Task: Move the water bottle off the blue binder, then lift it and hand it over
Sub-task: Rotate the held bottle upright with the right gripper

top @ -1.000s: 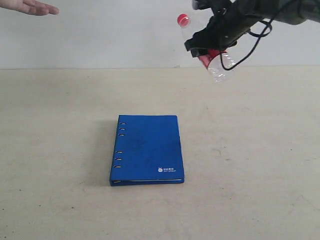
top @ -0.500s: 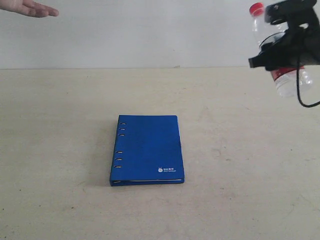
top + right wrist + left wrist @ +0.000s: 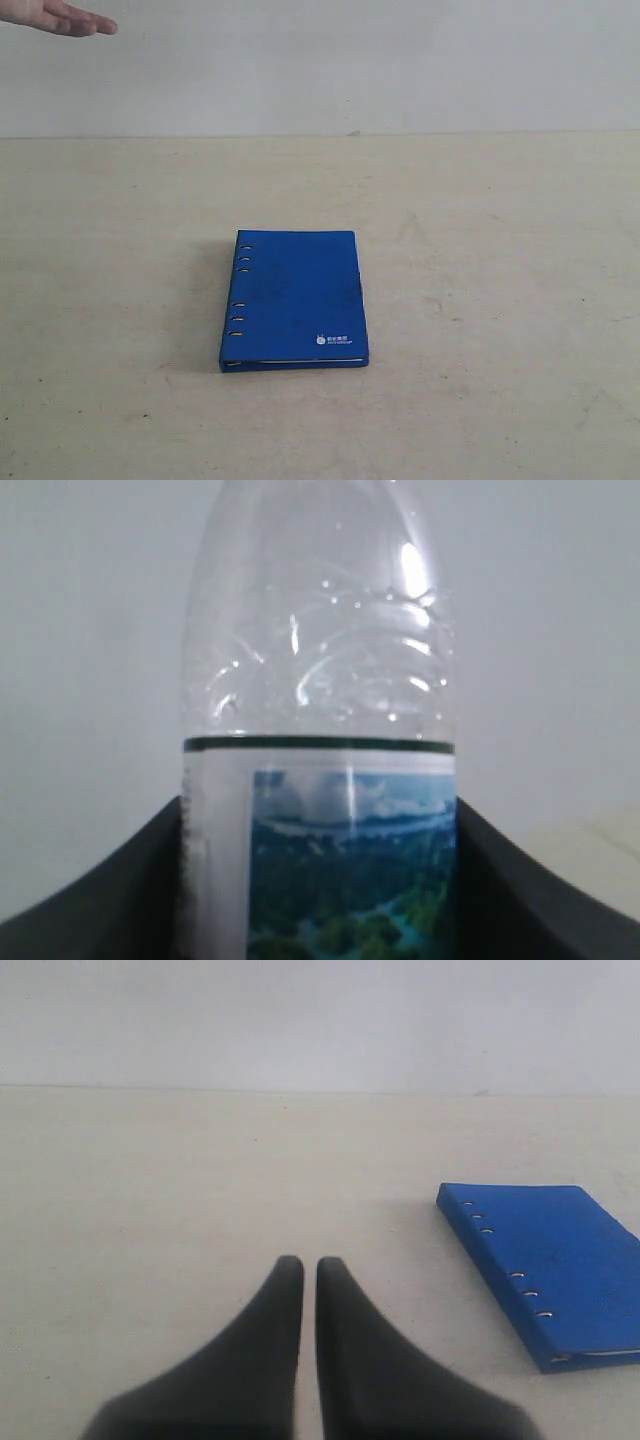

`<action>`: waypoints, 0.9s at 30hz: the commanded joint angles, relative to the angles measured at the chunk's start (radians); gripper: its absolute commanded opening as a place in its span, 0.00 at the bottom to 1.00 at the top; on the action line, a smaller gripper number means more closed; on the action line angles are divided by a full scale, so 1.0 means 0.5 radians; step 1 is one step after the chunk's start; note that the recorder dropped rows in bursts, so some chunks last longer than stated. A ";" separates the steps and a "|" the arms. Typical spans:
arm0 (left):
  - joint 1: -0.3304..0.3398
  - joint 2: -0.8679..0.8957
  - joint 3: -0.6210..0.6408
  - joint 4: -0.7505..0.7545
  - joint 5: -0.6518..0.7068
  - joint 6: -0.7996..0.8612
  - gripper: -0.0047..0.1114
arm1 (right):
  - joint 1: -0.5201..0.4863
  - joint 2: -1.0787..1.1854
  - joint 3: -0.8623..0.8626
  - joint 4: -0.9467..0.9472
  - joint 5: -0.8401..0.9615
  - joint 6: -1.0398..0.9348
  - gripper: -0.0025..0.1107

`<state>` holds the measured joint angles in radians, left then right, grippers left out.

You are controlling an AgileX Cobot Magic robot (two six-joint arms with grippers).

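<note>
While the right gripper [image 3: 318, 815] pinches the water bottle [image 3: 318, 730] at its label, outside the exterior view | blue binder [image 3: 295, 300] bare, mid-table | left gripper [image 3: 301, 1270] pressed together, empty | risk: open hand [image 3: 65, 17] far left; a long carry could let smooth plastic slip.

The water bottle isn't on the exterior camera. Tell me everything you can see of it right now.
The water bottle shows only in the right wrist view, close up. Its body is clear, ridged plastic with bright glints; no water level is visible. Below a dark green line sits a white label with a green-blue landscape picture. Cap and base are out of frame. The right gripper clamps it at the label, with dark fingers on either side. Nothing else touches it.
</note>
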<state>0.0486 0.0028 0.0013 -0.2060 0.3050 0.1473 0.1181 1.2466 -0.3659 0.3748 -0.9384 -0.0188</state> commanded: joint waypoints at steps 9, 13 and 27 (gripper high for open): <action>-0.002 -0.006 -0.003 -0.016 -0.027 -0.016 0.08 | -0.008 1.085 -0.143 -0.457 -0.412 0.194 0.02; -0.002 -0.006 -0.003 -0.016 -0.027 -0.016 0.08 | -0.008 1.441 -0.449 -0.946 -0.417 -0.272 0.02; -0.002 -0.006 -0.003 -0.016 -0.027 -0.016 0.08 | -0.008 1.580 -0.966 -0.804 0.085 -0.034 0.14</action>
<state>0.0486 0.0028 0.0013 -0.2060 0.3050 0.1473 0.1181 2.0386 -0.8066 -0.0779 -0.9039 -0.0593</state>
